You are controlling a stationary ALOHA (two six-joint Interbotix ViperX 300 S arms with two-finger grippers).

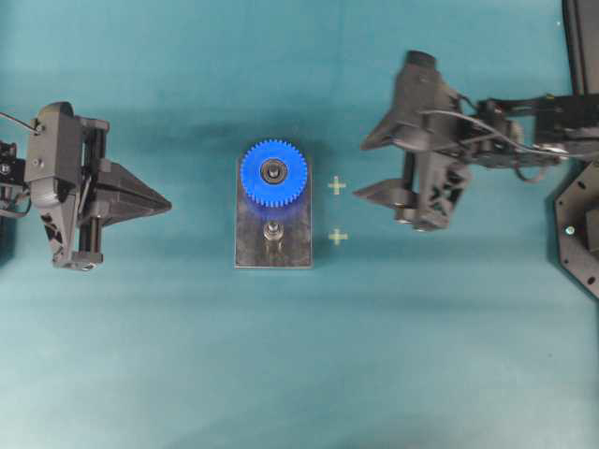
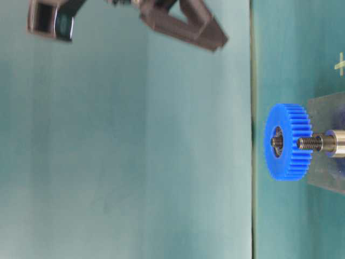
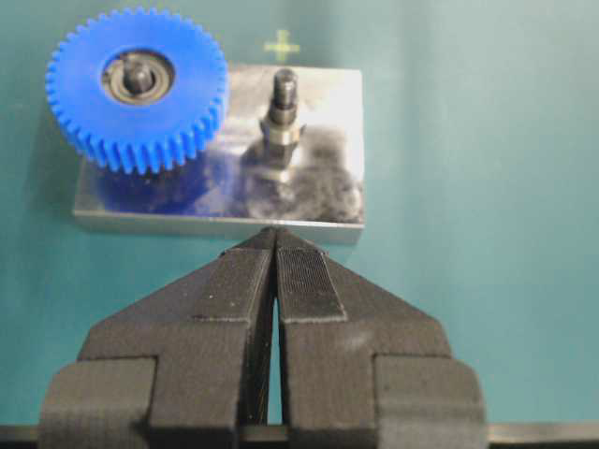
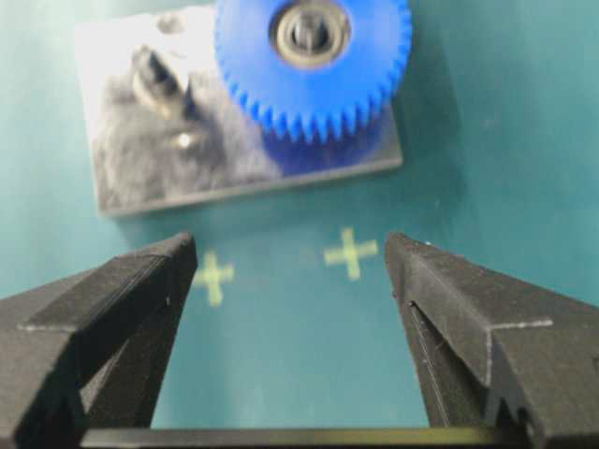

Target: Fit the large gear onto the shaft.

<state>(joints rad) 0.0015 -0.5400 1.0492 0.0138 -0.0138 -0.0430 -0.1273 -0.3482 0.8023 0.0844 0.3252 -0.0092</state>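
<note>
Clenched and empty, our left end effector [image 3: 274, 245] faces the plate [image 3: 328, 112]; ahead-left, the gear [image 3: 138, 89] already sits on its shaft [image 3: 137, 71]. Right end effector [image 4: 290, 257] gapes, released. We judge the gear light, stiff, slippery-toothed; grip its rim.

The gear [image 3: 137, 89] in the upper left of the left wrist view is showing as bright blue plastic, matt, with crisp moulded teeth and a dark metal hub ringed in a dull shine. The plate [image 3: 328, 201] under it is looking like bare grey metal, glossy enough to be mirroring blue, yet smudged and cloudy. The free peg [image 3: 284, 117] is gleaming as silver steel with a threaded tip. The left gripper [image 3: 275, 245] fingers are appearing as black matt plastic with finely ribbed pads. The table [image 1: 299, 374] is lying as a smooth, matt teal sheet.
</note>
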